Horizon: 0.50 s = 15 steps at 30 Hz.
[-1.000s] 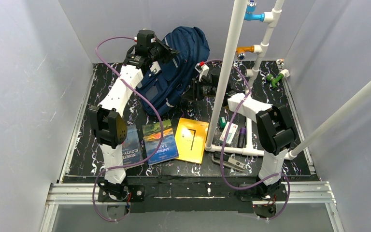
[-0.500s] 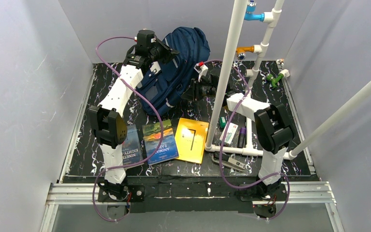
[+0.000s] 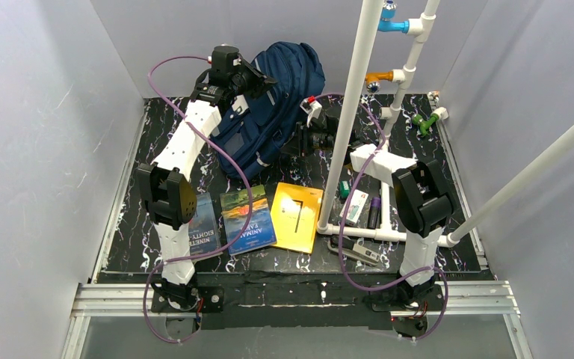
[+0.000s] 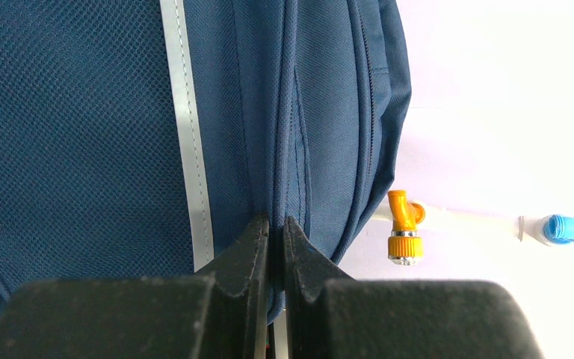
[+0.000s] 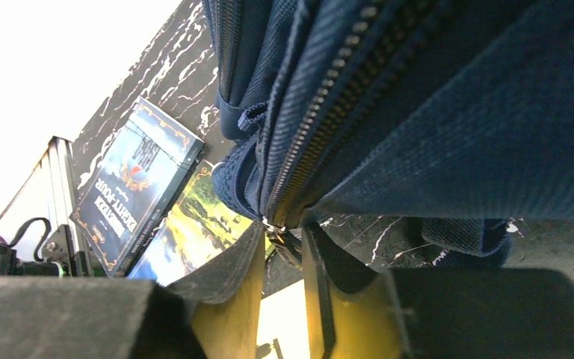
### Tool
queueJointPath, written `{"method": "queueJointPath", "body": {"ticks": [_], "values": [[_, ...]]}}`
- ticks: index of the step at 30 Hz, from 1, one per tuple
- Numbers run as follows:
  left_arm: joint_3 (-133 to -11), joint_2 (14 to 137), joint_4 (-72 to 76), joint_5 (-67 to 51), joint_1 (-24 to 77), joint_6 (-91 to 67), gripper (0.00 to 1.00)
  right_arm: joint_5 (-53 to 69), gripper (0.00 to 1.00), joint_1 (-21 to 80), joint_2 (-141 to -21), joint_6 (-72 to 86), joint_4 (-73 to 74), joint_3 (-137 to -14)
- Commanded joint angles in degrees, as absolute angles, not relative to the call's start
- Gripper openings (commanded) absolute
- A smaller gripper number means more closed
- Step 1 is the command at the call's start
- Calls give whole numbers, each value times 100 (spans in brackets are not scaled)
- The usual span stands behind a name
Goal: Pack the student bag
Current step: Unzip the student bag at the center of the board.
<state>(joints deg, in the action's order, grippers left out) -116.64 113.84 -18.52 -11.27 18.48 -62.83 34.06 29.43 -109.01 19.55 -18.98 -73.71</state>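
The navy student bag (image 3: 273,93) stands at the back of the table, leaning on the wall. My left gripper (image 3: 258,81) is at its upper left side; in the left wrist view it (image 4: 275,221) is shut on a fold of the bag's fabric (image 4: 291,112) beside a grey reflective stripe (image 4: 187,134). My right gripper (image 3: 300,139) is at the bag's lower right edge. In the right wrist view it (image 5: 282,233) is open around the zipper pull (image 5: 288,245) at the end of the bag's zipper (image 5: 329,97).
Three books lie at the front: a dark one (image 3: 203,232), a green-blue one (image 3: 247,217) and a yellow one (image 3: 297,215). A white pipe frame (image 3: 351,97) with an orange valve (image 3: 380,75) stands to the right, with small items (image 3: 355,203) and a tool (image 3: 359,253) at its foot.
My right arm has shifted slightly left, toward the bag. The left arm and the bag have not visibly moved.
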Motion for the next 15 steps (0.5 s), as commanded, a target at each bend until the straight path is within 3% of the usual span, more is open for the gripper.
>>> {"method": "queueJointPath", "body": {"ticks": [1,9,15], "values": [[-12026,10857,-1363,-1361,1838,-6297,0,3318,34,2988,-10673,1899,-1824,-7602],[-12007,10854,-1362,-1380,1831,-6295,0,3036,26,3039,-10562,1678,-1519,-7633],[-11938,10846,-1356,-1387,1819,-6295,0,2985,32,3050,-10433,1599,-1380,-7605]]}}
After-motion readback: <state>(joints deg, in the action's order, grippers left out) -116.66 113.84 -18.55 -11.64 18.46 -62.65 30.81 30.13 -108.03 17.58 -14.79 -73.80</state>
